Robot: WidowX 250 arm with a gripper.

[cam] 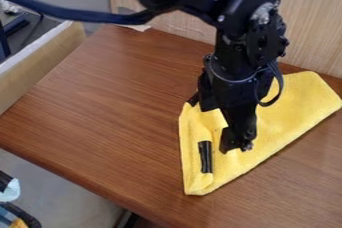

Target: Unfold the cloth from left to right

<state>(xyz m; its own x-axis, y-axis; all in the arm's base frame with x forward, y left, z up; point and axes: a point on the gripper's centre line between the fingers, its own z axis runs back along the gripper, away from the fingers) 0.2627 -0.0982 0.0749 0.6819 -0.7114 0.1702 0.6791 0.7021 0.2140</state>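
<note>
With one black gripper (238, 145), points down over one yellow cloth (297, 109); cannot tell whether wide, narrow or holding anything. See that cloth partly folded on one brown wood-grain table (100, 107), right of the view's centre, bearing one black strip (205, 157) near its lower left corner.
</note>
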